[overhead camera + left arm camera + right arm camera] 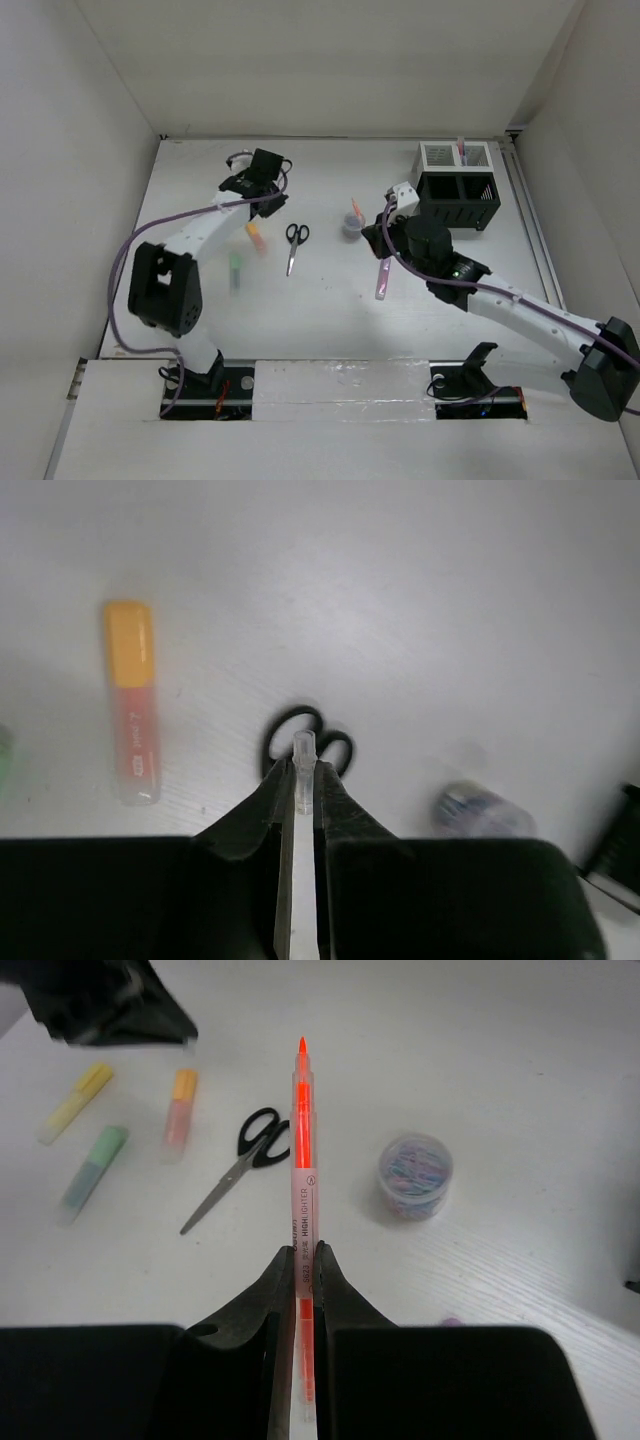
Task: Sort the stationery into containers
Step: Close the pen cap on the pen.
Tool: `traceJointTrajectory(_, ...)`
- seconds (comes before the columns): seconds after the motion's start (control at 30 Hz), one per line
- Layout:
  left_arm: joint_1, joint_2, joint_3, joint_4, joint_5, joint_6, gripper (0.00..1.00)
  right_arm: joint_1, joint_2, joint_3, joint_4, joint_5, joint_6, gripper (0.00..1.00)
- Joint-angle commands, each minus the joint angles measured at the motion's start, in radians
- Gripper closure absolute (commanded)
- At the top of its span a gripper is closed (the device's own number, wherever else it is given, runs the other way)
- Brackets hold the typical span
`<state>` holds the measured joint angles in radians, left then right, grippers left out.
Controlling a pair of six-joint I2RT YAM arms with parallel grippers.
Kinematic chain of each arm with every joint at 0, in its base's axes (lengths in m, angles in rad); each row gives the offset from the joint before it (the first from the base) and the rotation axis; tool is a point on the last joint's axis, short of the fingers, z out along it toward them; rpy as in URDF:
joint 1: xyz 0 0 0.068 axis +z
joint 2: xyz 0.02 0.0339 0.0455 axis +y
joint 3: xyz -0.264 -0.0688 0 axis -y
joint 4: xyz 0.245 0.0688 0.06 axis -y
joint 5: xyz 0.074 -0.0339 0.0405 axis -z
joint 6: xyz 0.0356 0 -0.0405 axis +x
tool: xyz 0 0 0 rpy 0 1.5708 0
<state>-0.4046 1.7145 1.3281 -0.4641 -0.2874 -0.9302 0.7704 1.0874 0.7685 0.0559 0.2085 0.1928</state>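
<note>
My right gripper (305,1250) is shut on a pink-orange highlighter (302,1150), held above the table with its tip pointing away; in the top view the gripper (384,240) is left of the black mesh organiser (457,201). My left gripper (304,765) is shut on a thin clear-tipped pen (304,752) and hangs over the left half of the table (266,188). Black-handled scissors (294,246) lie between the arms. An orange highlighter (256,236) and a green highlighter (236,270) lie left of them. The white mesh box (455,156) behind the organiser holds one pink pen.
A small clear jar of coloured paper clips (353,223) stands beside my right gripper. A yellow highlighter (75,1100) lies beyond the green one in the right wrist view. A pink-purple highlighter (452,1322) lies near the jar. White walls enclose the table.
</note>
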Motion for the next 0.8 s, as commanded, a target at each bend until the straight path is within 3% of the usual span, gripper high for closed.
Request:
traceJointTrajectory(0.0,0.038,-0.189,0.024,0.123,0.121,0.226,1.00,-0.010,0.045,-0.003,0.164,-0.119,0.085,1.00)
traceJointTrajectory(0.1,0.038,-0.335,-0.039,0.235,0.250,0.286,1.00,0.033,0.068,-0.061,0.304,-0.217,0.160,1.00)
traceJointTrajectory(0.23,0.038,-0.493,-0.108,0.329,0.416,0.318,1.00,0.072,0.088,-0.124,0.653,-0.359,0.244,1.00)
traceJointTrajectory(0.37,0.038,-0.674,-0.188,0.421,0.531,0.363,1.00,0.142,0.138,-0.144,0.882,-0.423,0.338,1.00)
traceJointTrajectory(0.53,0.038,-0.880,-0.265,0.470,0.553,0.406,1.00,0.213,0.232,-0.135,1.036,-0.412,0.382,1.00)
traceJointTrajectory(0.77,0.038,-0.975,-0.363,0.587,0.637,0.406,1.00,0.247,0.322,-0.060,1.136,-0.386,0.434,1.00)
